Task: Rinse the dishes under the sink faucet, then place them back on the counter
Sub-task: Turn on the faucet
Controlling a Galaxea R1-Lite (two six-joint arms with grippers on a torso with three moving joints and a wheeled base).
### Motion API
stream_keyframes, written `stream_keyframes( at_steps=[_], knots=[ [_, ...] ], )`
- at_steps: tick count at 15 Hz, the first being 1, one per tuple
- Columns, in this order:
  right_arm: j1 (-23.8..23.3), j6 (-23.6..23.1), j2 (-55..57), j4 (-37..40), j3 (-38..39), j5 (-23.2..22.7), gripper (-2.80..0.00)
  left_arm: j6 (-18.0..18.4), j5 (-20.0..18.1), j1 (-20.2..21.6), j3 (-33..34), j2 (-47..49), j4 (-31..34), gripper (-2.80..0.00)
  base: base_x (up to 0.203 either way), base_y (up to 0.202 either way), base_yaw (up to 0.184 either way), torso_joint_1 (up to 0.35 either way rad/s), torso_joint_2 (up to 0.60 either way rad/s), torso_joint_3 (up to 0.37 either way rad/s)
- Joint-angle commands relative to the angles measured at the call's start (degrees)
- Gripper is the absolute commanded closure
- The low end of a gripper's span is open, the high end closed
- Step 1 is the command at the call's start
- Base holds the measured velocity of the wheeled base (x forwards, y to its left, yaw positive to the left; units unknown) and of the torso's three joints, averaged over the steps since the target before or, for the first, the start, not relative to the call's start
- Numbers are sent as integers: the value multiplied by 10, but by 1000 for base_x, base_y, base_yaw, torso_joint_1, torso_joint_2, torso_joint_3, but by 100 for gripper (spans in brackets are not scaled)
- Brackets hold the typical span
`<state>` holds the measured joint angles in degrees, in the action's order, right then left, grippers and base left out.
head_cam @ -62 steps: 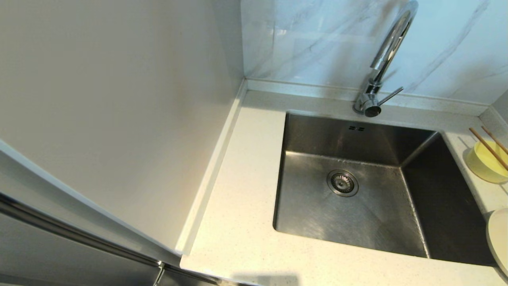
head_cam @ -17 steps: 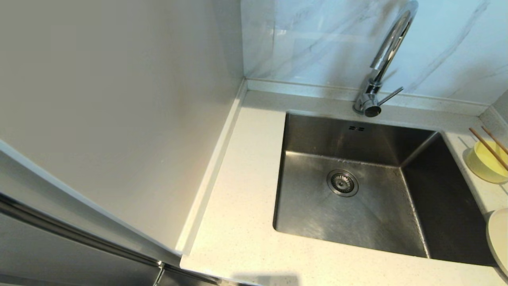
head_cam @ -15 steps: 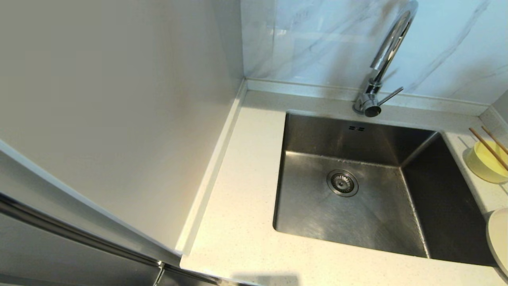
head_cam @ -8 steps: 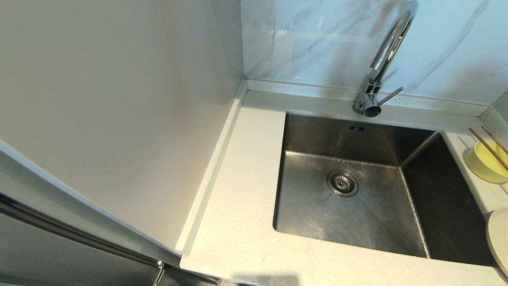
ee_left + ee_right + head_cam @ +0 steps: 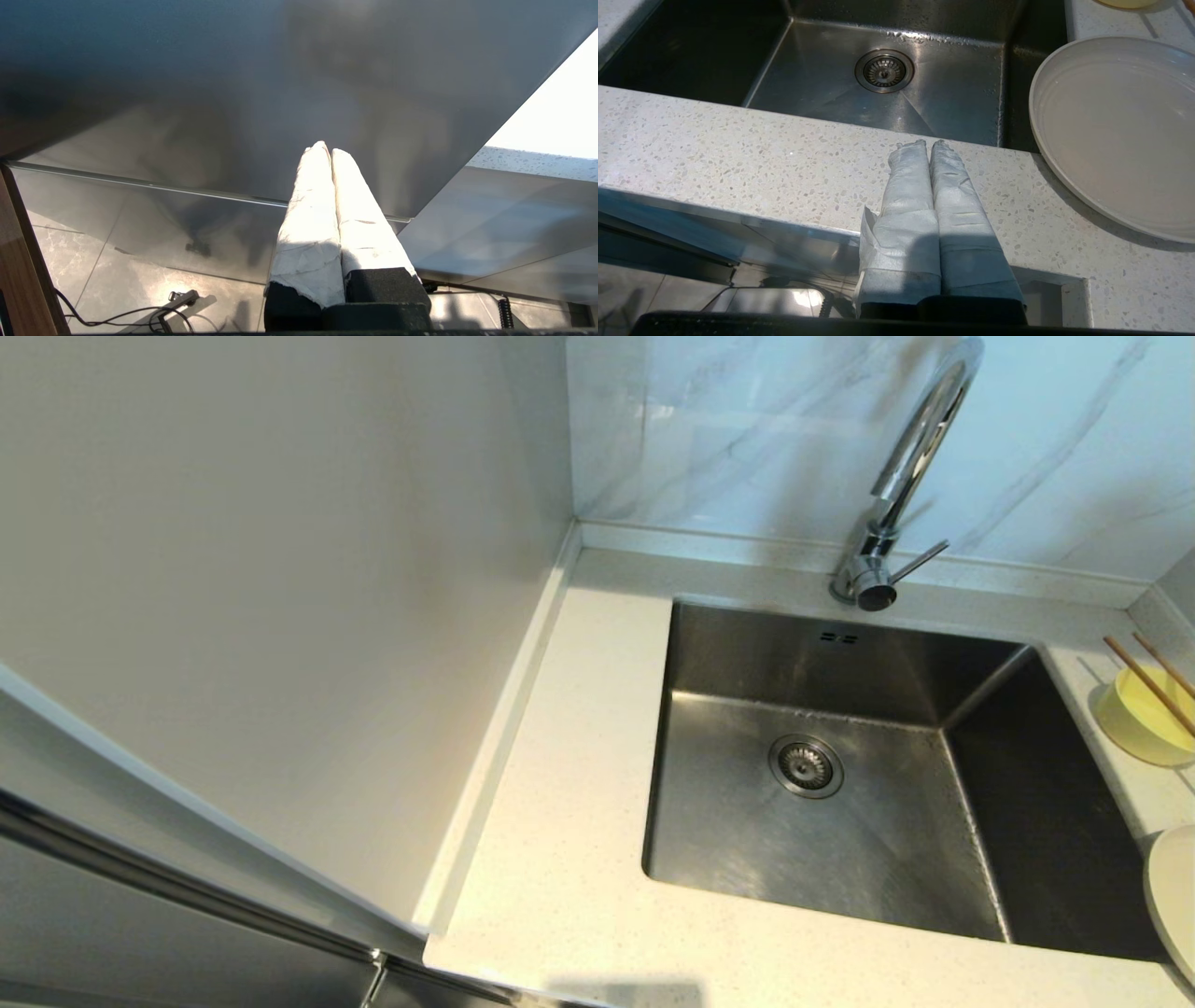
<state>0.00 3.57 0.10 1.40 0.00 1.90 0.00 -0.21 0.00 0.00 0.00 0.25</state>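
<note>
**Dishes wait at frame right, both arms parked**

Plate (image 5: pixel 1173 896) lies at the lower right edge of the bench (image 5: pixel 560 821); bowl (image 5: pixel 1144 714) with chopsticks (image 5: pixel 1150 683) across it sits above. Sink (image 5: pixel 840 821) centre, faucet (image 5: pixel 901 476) upper right. Left gripper (image 5: pixel 325 149) and right gripper (image 5: pixel 924 145): jaws pressed together, holding nothing.

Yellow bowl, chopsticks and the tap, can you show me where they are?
Yellow bowl (image 5: pixel 1141 728): head view, on its outer side wall.
Chopsticks (image 5: pixel 1146 683): head view, on the nearer stick where it crosses the bowl's rim.
Tap (image 5: pixel 920 439): head view, on its curved chrome neck.
</note>
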Motion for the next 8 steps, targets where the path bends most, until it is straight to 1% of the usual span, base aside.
stream_keyframes(
  at_steps=[1, 8],
  knots=[
    [0, 0, 1, 0, 5, 0, 0, 0, 0, 0, 0, 0, 0, 0, 0, 0, 0, 0, 0, 0],
    [0, 0, 0, 0, 5, 0, 0, 0, 0, 0, 0, 0, 0, 0, 0, 0, 0, 0, 0, 0]
  ],
)
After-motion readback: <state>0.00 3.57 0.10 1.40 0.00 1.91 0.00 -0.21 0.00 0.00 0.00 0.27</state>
